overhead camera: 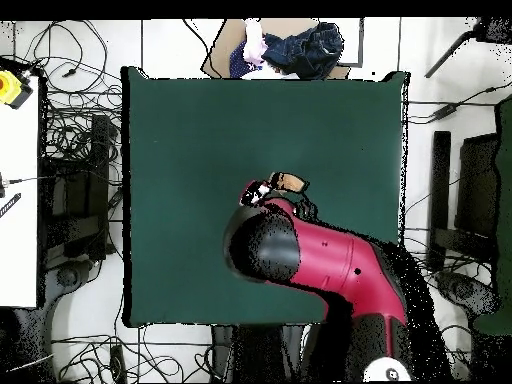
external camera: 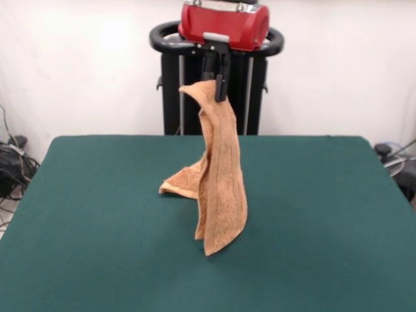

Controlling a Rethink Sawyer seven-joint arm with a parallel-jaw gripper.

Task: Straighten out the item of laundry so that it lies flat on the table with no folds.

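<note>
The light orange towel (external camera: 221, 182) hangs in a long folded drape from my gripper (external camera: 217, 92), which is shut on its top corner high above the dark green table (external camera: 97, 247). The towel's lower end rests on the table, with one part spread to the left and another bunched toward the near side. In the overhead view only a small piece of the towel (overhead camera: 291, 182) shows past the red and black arm (overhead camera: 320, 260), which covers the rest; the gripper itself is only partly hidden there.
The robot's black pedestal (external camera: 214, 84) stands behind the table's far edge. In the overhead view a pile of cloth (overhead camera: 290, 48) is at the table's top edge, cables lie on the floor around it, and a white bench (overhead camera: 18, 180) stands at the left.
</note>
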